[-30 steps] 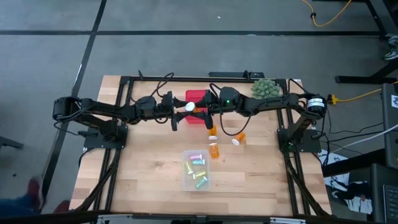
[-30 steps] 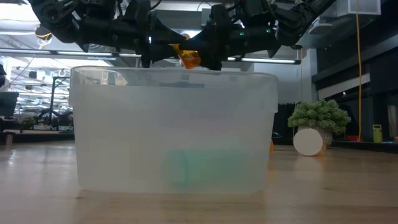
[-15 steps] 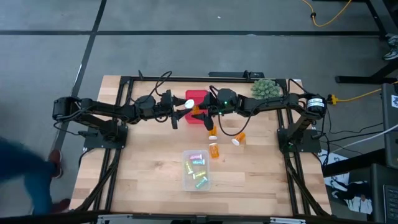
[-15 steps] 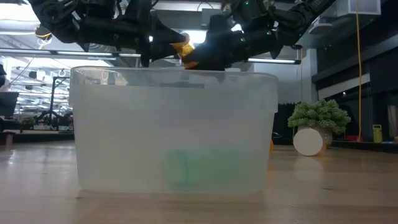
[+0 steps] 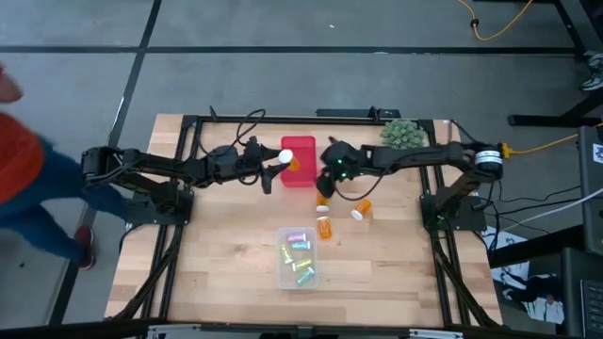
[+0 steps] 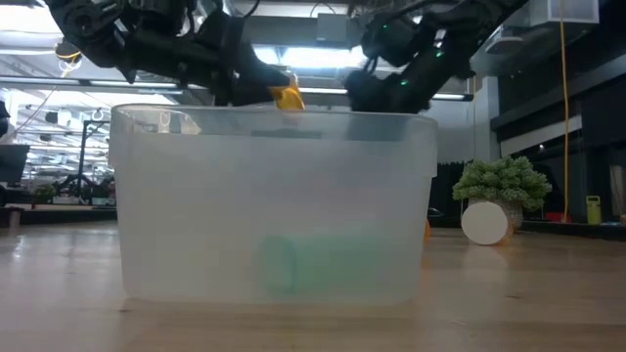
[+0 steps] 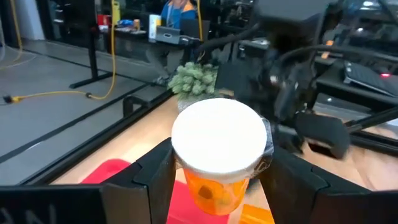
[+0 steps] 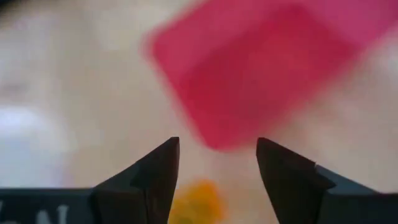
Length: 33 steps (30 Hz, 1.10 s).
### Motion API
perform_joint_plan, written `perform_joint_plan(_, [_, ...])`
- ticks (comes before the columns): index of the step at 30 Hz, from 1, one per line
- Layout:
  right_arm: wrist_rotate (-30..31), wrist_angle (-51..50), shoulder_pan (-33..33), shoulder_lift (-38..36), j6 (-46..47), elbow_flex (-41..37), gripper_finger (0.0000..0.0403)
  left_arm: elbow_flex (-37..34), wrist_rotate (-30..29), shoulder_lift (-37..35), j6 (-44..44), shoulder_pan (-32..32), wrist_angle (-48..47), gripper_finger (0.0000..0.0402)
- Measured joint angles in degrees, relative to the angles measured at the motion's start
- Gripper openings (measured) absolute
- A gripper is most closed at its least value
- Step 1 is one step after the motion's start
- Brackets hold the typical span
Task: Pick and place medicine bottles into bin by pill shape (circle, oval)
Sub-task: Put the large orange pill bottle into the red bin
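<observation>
My left gripper [image 5: 280, 162] is shut on an orange medicine bottle with a white cap [image 7: 217, 142], held in the air over the left edge of the red bin [image 5: 300, 162]. My right gripper [image 5: 327, 172] is open and empty just right of the red bin; in its wrist view [image 8: 214, 168] the red bin [image 8: 261, 68] and an orange bottle [image 8: 196, 202] lie below it. Three more orange bottles [image 5: 323, 205] [image 5: 325, 227] [image 5: 361, 209] lie on the table. The clear bin [image 5: 280, 273] holds several pastel bottles [image 5: 299, 254]. My left gripper pinches the bottle between its two fingers [image 7: 155, 171], by the sides of its cap end [image 7: 261, 155]. The fingers come level from the table's left and lie along the bottle. The cap faces the wrist and the orange body [image 7: 217, 194] points away. The bottle is lifted clear above the red bin.
A green spiky plant [image 5: 401, 133] stands at the table's far right. In the low view the clear bin [image 6: 274, 205] fills the foreground, with the plant [image 6: 502, 181] and a white-capped bottle [image 6: 485, 222] to its right. A person in orange [image 5: 19, 179] passes left of the table.
My right gripper has let go of the orange bottle and drawn back toward the table's right and near side, dropping lower. The bottle stays in my left gripper, which has kept roughly where it was above the red bin's left edge.
</observation>
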Motion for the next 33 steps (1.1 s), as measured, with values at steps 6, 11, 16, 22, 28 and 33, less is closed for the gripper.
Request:
perform_joint_plan(6, [20.9,-16.1,2.3,-9.6,2.8,0.0,0.0215,0.0,-0.3,0.3,-0.4,1.9,-0.2,0.0195])
perform_joint_plan(11, [29.8,-26.9,3.8,-16.3,7.8,0.0,0.0215,1.6,0.0,5.1,-2.0,3.3,-0.5,0.0195])
perform_joint_plan(16, [33.4,-33.7,4.8,-20.1,14.1,-0.4,0.0215,6.5,1.1,12.5,-1.7,3.4,-1.3,0.0195])
perform_joint_plan(22, [33.7,-37.1,5.7,-20.4,15.9,-0.5,0.0215,13.6,2.0,16.1,-2.0,4.7,-15.3,0.0195])
perform_joint_plan(28, [33.7,-37.0,5.7,-20.4,15.9,-0.5,0.0215,18.4,2.0,19.1,-1.8,4.9,-22.6,0.0195])
perform_joint_plan(33, [33.3,-36.8,5.7,-20.4,15.9,-0.5,0.0215,18.6,2.1,20.8,-2.0,5.0,-24.4,0.0195])
